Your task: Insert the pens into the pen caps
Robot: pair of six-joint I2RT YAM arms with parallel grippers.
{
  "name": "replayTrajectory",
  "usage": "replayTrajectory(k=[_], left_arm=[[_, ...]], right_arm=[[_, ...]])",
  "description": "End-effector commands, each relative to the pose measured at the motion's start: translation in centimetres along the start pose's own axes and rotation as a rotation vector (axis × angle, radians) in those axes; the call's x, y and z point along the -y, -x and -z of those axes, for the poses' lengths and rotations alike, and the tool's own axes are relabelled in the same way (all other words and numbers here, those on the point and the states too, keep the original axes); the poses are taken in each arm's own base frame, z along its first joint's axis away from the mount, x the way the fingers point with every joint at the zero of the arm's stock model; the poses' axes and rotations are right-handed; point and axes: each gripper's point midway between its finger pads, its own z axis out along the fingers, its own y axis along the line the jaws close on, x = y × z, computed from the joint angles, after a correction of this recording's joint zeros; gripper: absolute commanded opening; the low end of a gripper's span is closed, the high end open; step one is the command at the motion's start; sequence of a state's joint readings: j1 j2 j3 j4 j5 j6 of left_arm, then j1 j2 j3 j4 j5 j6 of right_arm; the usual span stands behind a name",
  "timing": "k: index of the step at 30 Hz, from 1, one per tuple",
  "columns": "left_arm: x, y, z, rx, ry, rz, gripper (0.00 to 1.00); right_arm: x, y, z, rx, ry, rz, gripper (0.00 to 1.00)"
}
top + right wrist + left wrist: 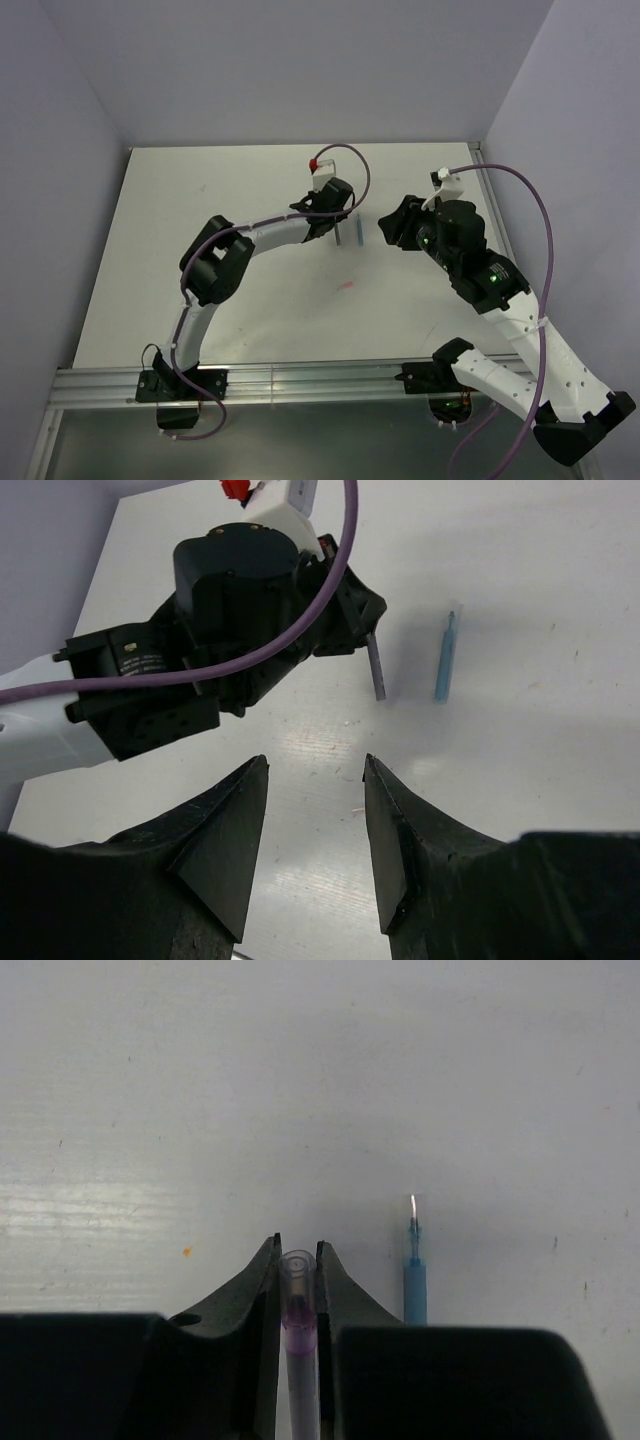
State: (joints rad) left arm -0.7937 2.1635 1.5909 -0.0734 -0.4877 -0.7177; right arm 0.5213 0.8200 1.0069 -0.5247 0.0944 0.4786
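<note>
White tabletop [217,207], pale lilac walls [60,150]. Clamped in the left gripper [298,1246]: grey pen [298,1305], lower length hidden between fingers [258,1295]. Just beside it on the tabletop, blue pen [414,1285], rear cut off. Jaws of the right gripper [315,765] spread, holding nothing. Faint pinkish mark [345,285], unidentifiable.

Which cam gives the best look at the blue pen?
Right wrist: the blue pen lies in full length, unobstructed. Left wrist shows only its tip end; the left claw, shut on a grey pen, hides the rest. Top external shows a tiny sliver.
</note>
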Motion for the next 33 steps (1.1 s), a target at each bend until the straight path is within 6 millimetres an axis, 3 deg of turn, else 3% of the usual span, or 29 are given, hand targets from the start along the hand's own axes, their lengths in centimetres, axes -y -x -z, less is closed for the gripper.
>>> replayTrajectory(k=[1, 9, 13, 18, 20, 23, 26, 27, 30, 31, 33], left_arm=[[1.0, 1.3, -0.9, 0.032, 0.001, -0.011, 0.18], [0.8, 0.5, -1.5, 0.01, 0.01, -0.038, 0.39], [0.6, 0.5, -1.7, 0.006, 0.012, -0.04, 0.45], [-0.2, 2.1, -0.5, 0.026, 0.032, -0.01, 0.44], [-1.3, 3.6, 0.9, 0.041, 0.043, 0.035, 0.45], [-3.9, 5.6, 3.5, 0.075, 0.089, 0.108, 0.38], [-8.1, 6.6, 6.4, 0.098, 0.202, 0.188, 0.37], [-10.6, 6.5, 8.0, 0.088, 0.26, 0.201, 0.38], [-14.9, 6.6, 10.4, 0.122, 0.378, 0.316, 0.39], [-18.0, 6.4, 12.0, 0.124, 0.45, 0.338, 0.38], [-20.7, 6.1, 13.9, 0.149, 0.514, 0.431, 0.38]], right_arm=[[-0.1, 0.8, 0.3, 0.038, -0.001, 0.012, 0.51], [-0.2, 0.7, 0.3, 0.034, 0.009, 0.013, 0.51], [-0.2, 0.6, 0.2, 0.032, 0.006, 0.015, 0.51], [-0.2, 0.6, 0.2, 0.029, 0.006, 0.02, 0.51], [-0.2, 0.5, 0.1, 0.024, 0.007, 0.02, 0.52], [-0.3, 0.3, -0.1, 0.015, 0.014, 0.024, 0.51], [-0.3, -0.3, -0.5, 0.003, 0.024, 0.026, 0.52], [-0.3, -0.3, -0.5, 0.003, 0.027, 0.03, 0.52], [-0.5, -0.9, -0.9, -0.01, 0.042, 0.032, 0.52], [-0.6, -1.0, -1.0, -0.016, 0.05, 0.032, 0.52], [-0.7, -1.3, -1.2, -0.021, 0.062, 0.032, 0.52]])
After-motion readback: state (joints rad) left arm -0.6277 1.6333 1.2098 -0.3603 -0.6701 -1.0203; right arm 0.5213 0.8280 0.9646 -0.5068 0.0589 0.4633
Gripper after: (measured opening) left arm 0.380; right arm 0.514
